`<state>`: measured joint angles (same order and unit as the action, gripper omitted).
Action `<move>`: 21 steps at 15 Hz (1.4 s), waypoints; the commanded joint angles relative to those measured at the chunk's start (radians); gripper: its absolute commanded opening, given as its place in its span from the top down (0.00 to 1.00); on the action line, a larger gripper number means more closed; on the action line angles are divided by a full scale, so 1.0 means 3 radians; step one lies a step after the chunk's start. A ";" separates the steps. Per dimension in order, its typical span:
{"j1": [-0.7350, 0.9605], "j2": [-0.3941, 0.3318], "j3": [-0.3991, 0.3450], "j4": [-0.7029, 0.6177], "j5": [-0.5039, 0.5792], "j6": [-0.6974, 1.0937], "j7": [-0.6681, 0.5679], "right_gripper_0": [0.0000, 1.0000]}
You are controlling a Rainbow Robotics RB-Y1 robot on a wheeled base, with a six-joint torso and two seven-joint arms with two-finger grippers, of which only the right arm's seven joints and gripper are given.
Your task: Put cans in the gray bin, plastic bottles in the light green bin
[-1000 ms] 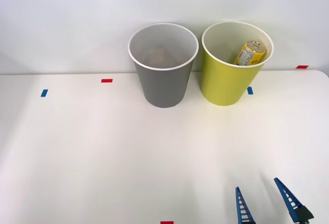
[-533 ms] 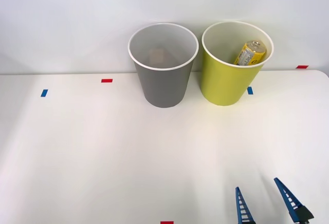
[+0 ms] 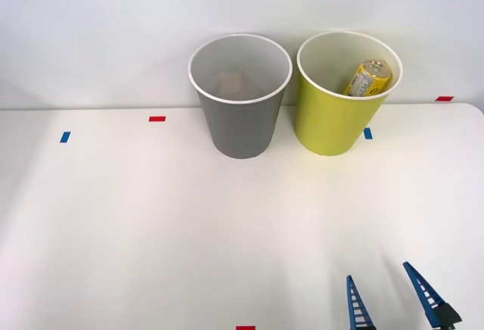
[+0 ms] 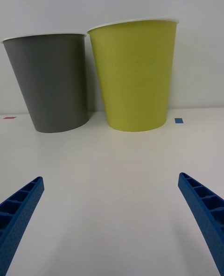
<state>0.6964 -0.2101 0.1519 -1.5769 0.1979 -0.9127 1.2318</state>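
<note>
The gray bin (image 3: 240,122) and the light green bin (image 3: 333,118) stand side by side at the back of the table, also seen from the wrist as gray bin (image 4: 51,84) and light green bin (image 4: 135,75). A yellow drink container (image 3: 368,78) with a silvery top leans inside the light green bin; whether it is a can or a plastic bottle I cannot tell. A faint pale shape (image 3: 231,82) lies at the gray bin's bottom. My right gripper (image 3: 378,271) hovers near the front edge, open and holding nothing, well short of both bins, with the right gripper (image 4: 110,178) facing them.
The white table (image 3: 151,216) ends at a pale wall just behind the bins. Small red tape marks (image 3: 156,119) and blue tape marks (image 3: 65,137) lie flat on the surface. Another blue mark (image 3: 367,133) sits beside the light green bin.
</note>
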 commanded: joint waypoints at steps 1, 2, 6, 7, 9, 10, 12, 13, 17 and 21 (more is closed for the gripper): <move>0.0000 0.0000 0.0000 0.0000 0.0000 0.0000 0.0000 0.00; 0.0000 0.0000 0.0000 0.0000 0.0000 0.0000 0.0000 0.00; 0.0000 0.0000 0.0000 0.0000 0.0000 0.0000 0.0000 0.00; 0.0000 0.0000 0.0000 0.0000 0.0000 0.0000 0.0000 0.00; 0.0000 0.0000 0.0000 0.0000 0.0000 0.0000 0.0000 0.00; 0.0000 0.0000 0.0000 0.0000 0.0000 0.0000 0.0000 0.00; 0.0000 0.0000 0.0000 0.0000 0.0000 0.0000 0.0000 0.00; 0.0000 0.0000 0.0000 0.0000 0.0000 0.0000 0.0000 0.00; 0.0000 0.0000 0.0000 0.0000 0.0000 0.0000 0.0000 0.00; 0.0000 0.0000 0.0000 0.0000 0.0000 0.0000 0.0000 0.00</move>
<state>0.6964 -0.2101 0.1519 -1.5769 0.1979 -0.9127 1.2318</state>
